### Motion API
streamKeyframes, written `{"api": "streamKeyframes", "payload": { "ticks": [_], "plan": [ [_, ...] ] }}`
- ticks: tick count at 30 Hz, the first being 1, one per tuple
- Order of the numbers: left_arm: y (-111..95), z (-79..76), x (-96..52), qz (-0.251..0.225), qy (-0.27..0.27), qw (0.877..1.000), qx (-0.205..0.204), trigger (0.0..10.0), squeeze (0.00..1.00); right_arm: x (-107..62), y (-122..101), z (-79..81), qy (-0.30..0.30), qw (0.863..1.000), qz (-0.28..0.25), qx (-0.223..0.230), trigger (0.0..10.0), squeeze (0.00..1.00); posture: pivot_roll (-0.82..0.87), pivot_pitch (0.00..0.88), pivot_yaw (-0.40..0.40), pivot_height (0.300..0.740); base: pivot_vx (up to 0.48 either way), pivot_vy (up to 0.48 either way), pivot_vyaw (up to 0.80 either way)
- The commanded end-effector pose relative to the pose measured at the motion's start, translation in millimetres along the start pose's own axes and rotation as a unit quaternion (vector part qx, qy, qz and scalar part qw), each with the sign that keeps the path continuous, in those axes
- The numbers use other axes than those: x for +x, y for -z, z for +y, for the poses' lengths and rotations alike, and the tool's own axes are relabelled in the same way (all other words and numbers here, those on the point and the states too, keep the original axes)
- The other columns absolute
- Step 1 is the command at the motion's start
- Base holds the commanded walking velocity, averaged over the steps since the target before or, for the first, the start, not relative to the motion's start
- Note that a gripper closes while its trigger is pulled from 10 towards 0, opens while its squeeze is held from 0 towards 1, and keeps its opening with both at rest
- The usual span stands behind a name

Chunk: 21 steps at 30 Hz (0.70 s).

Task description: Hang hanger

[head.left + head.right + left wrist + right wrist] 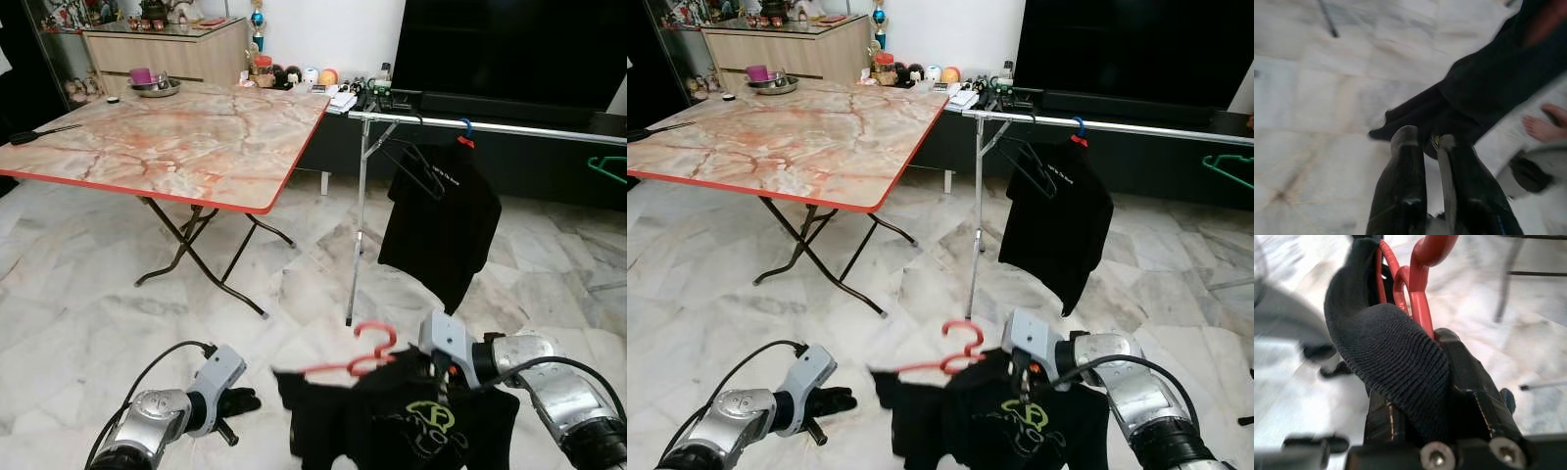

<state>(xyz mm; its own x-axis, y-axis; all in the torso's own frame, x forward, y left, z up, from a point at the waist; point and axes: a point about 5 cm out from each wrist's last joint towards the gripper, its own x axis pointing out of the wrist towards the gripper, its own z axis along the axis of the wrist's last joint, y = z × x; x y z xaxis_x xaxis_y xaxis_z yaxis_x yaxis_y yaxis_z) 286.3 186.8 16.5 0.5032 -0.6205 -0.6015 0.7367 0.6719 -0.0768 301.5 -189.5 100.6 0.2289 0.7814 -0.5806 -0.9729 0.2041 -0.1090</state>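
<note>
A red hanger (362,360) carrying a black T-shirt (402,421) with a green print hangs low over the floor in front of me. My right gripper (436,370) is shut on the shirt collar, beside the hanger's neck; the right wrist view shows the red hook (1422,264) rising just beyond the fingers (1469,377). My left gripper (235,401) is low on the left, shut with nothing in it. Ahead on the right stands a metal clothes rail (490,125) with another black shirt (441,220) hung on it.
A marble-top folding table (167,137) stands ahead on the left. A green hanger (609,168) is at the rail's far right. A dark TV (509,49) and low cabinet stand behind. A person's bare foot (1542,125) rests on the floor near the shirt.
</note>
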Motion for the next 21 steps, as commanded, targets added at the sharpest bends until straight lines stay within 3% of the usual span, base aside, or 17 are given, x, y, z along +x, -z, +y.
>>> {"api": "streamKeyframes", "payload": {
  "ticks": [1, 6, 11, 17, 21],
  "plan": [
    [6.1, -1.1, -4.6, 0.019, 0.021, 1.000, 0.010, 10.0, 1.00, -8.7, -9.1, -4.7, -0.010, 0.999, -0.002, -0.032, 10.0, 0.00, 0.12, 0.000, -0.058, 0.740, 0.000, 0.000, 0.00],
    [16.8, -9.4, -10.2, 0.036, 0.080, 0.996, -0.001, 10.0, 1.00, -11.0, -11.8, -14.6, -0.007, 0.999, 0.012, -0.047, 10.0, 0.00, 0.13, 0.000, -0.067, 0.740, 0.000, 0.000, 0.00],
    [19.3, -19.1, -11.0, 0.035, 0.123, 0.992, -0.007, 10.0, 1.00, -4.0, -20.4, -13.3, -0.029, 0.998, -0.005, -0.063, 10.0, 0.00, 0.14, 0.000, -0.072, 0.740, 0.000, 0.000, 0.00],
    [15.3, -21.6, -6.7, 0.020, 0.118, 0.993, -0.013, 10.0, 1.00, 1.6, -29.3, -13.8, -0.039, 0.996, -0.023, -0.074, 10.0, 0.00, 0.14, 0.000, -0.071, 0.740, 0.000, 0.000, 0.00],
    [9.6, -16.2, -1.9, -0.007, 0.074, 0.996, -0.040, 10.0, 1.00, 1.8, -34.9, -16.4, -0.038, 0.996, -0.027, -0.081, 10.0, 0.00, 0.13, 0.000, -0.066, 0.740, 0.000, 0.000, 0.00]
  ]
}}
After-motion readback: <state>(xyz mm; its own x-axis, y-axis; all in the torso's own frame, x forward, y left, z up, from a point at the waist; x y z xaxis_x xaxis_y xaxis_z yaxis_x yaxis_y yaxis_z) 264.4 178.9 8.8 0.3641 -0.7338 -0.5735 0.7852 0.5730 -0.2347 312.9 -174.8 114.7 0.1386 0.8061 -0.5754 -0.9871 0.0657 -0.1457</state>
